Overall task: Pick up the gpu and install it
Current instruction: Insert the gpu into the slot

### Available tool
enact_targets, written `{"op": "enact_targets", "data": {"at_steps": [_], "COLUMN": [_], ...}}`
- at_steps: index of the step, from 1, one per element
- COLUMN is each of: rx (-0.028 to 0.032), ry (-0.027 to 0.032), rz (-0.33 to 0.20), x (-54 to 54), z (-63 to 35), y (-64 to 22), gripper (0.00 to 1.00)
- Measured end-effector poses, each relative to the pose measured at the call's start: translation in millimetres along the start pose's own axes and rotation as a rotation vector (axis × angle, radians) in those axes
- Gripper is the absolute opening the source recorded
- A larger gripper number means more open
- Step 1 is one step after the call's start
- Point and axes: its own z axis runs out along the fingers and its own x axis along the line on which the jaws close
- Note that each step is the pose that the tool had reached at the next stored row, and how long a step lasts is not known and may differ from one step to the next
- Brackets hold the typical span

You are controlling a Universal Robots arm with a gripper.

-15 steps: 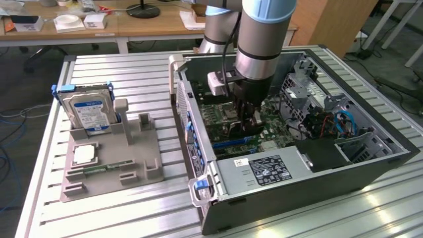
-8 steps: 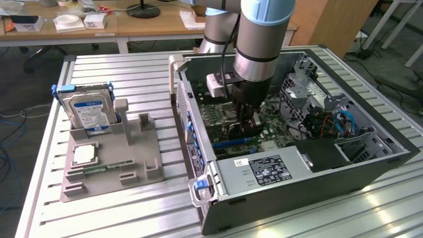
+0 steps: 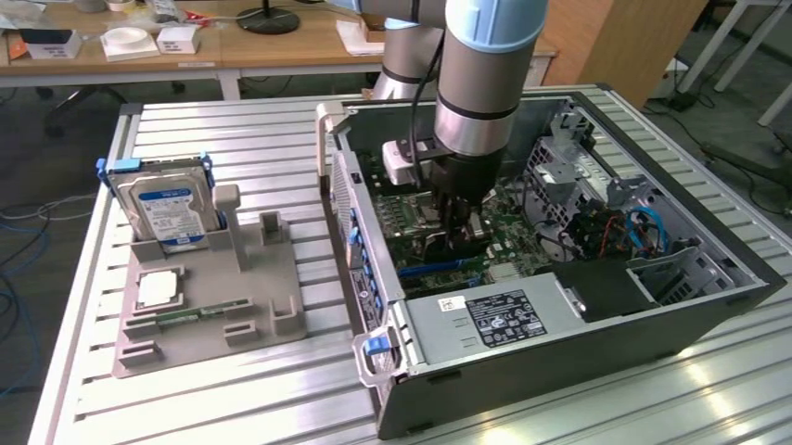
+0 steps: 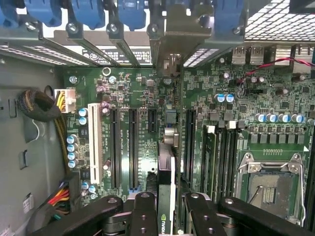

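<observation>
The gpu (image 4: 166,189) stands on edge between my fingers. In the wrist view I see its thin dark edge with a green logo, and its silver end bracket (image 4: 172,54) reaches up to the case's rear slot openings. My gripper (image 4: 172,216) is shut on the gpu, one black finger on each face. The card runs parallel to the long black expansion slots (image 4: 133,147) on the green motherboard. I cannot tell whether its edge sits in a slot. In the exterior view the gripper (image 3: 455,227) is low inside the open computer case (image 3: 693,306), with the dark gpu (image 3: 452,248) just over the motherboard.
A grey fixture (image 3: 266,320) on the exterior view's left holds a blue-labelled hard drive (image 3: 167,209), a CPU chip (image 3: 161,289) and a RAM stick (image 3: 185,317). Inside the case are the power supply (image 3: 495,315), a CPU socket (image 4: 268,189), blue slot latches (image 4: 133,12) and cable bundles (image 4: 39,105).
</observation>
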Motion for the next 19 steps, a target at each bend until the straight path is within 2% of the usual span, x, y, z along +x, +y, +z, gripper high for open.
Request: {"op": "enact_targets", "data": {"at_steps": [5, 19], "rx": [-0.0002, -0.0001], "ry": [0.0004, 0.0003], "rz": [0.000, 0.000], "x": [0.1, 0.0], "z": [3.8, 4.9], "y": [0.5, 0.5], "gripper": [0.27, 0.27]}}
